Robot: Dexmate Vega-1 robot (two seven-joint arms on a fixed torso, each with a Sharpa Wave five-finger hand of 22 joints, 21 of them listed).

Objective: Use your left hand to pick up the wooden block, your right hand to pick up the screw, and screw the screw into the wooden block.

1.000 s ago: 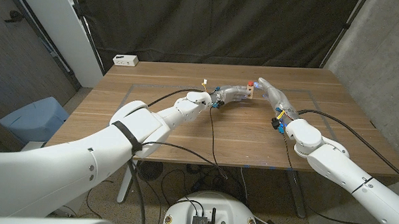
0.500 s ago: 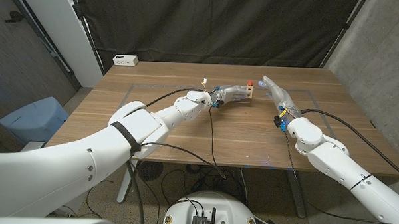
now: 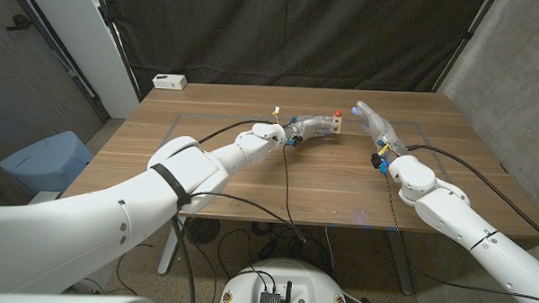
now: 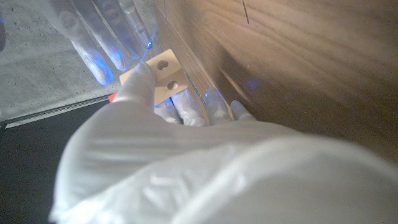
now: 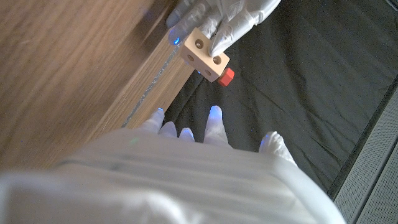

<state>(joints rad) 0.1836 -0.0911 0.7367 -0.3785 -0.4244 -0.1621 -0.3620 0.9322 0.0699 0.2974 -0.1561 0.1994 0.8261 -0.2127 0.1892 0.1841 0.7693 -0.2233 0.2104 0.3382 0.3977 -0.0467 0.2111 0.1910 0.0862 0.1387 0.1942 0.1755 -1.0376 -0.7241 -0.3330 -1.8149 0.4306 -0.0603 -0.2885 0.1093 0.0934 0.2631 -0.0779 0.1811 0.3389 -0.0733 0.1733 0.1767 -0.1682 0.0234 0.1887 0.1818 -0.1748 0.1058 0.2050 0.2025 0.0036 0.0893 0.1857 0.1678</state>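
Note:
My left hand [image 3: 313, 126] holds the small pale wooden block [image 3: 340, 125] above the far middle of the table. The red-headed screw [image 3: 338, 112] sticks out of the block's top. In the left wrist view the block [image 4: 165, 76] shows two round holes, with my left fingers [image 4: 140, 84] wrapped around it. My right hand [image 3: 375, 125] hovers just right of the block, fingers apart and holding nothing. The right wrist view shows the block [image 5: 204, 52], the screw's red head [image 5: 226, 76] and my right fingertips [image 5: 214, 114] a short gap away from them.
The wooden table [image 3: 250, 182] has blue tape lines marking a rectangle. A white box [image 3: 169, 80] sits at its far left corner. A black curtain hangs behind, and a blue bin [image 3: 44, 162] stands left of the table.
My right hand has drawn back to the right, away from the screw and block. The left hand and the block have stayed where they were.

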